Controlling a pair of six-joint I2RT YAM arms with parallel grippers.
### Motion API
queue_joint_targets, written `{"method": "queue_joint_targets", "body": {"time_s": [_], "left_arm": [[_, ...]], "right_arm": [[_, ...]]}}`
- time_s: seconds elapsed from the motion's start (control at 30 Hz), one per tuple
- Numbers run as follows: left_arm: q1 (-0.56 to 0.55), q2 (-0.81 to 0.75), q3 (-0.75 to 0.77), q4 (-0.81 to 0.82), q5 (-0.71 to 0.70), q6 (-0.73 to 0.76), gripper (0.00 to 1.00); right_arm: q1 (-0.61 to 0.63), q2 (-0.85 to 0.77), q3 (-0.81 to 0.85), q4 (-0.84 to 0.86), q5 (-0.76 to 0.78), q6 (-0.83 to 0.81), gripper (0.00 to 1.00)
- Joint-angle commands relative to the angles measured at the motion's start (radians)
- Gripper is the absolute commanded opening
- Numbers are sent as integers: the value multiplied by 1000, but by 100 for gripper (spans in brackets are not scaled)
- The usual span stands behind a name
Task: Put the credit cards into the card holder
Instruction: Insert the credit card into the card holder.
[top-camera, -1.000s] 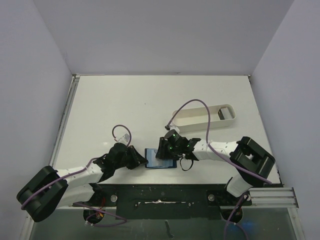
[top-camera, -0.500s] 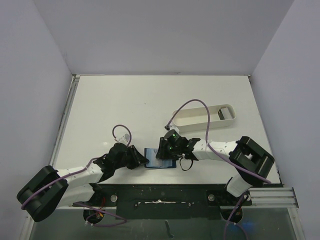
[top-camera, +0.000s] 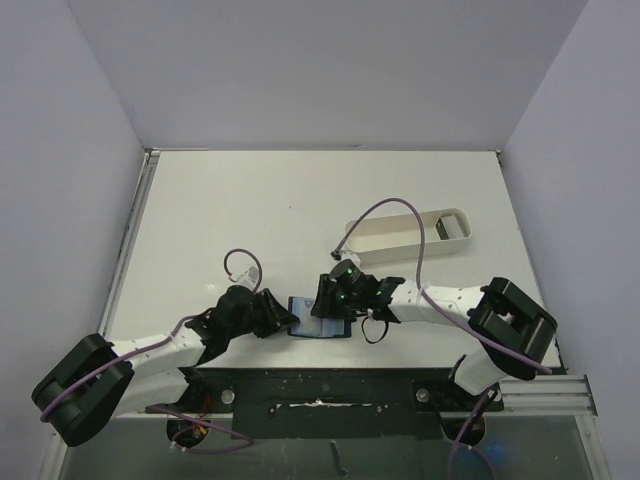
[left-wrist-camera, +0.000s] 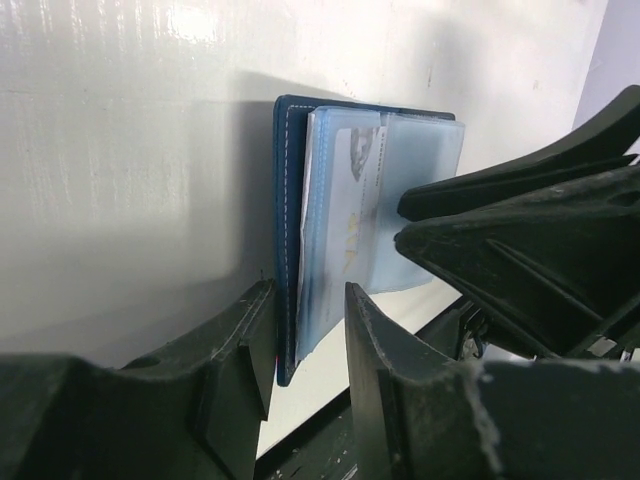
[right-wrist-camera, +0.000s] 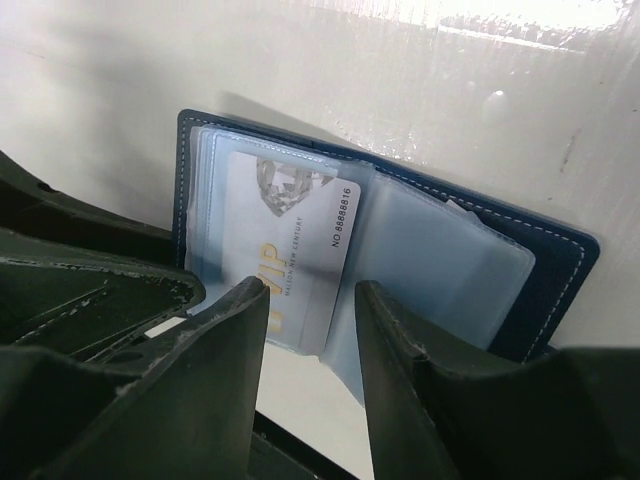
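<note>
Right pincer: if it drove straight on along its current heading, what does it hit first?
Most likely the pale VIP card tucked in the open card holder, directly ahead of the right pincer; depth is unclear.

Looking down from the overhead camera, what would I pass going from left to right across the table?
left gripper → card holder → white tray

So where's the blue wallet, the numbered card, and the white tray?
blue wallet (right-wrist-camera: 560, 280): right wrist view, navy cover corner.
numbered card (right-wrist-camera: 290, 245): right wrist view, its middle.
white tray (top-camera: 385, 244): top external view, near wall.
</note>
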Motion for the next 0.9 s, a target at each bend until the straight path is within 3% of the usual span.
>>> {"method": "queue_joint_targets", "body": {"time_s": [0.0,0.23,0.43,0.6,0.87], "left_arm": [[-4,13,13,57,-5,13,30],[-15,56,21,104,4,8,29],[-15,63,46,73,5,29,29],[-15,55,43,62,-6,31,30],[-15,54,34,75,-1,26,32]], "right_arm": [[6,-57,0,-15,38,1,41],[6,-11,22,40,-15,-12,28],[3,-14,6,65,-24,-2,28],[2,-12,34,8,33,-7,39],[6,39,28,35,29,6,39]]}}
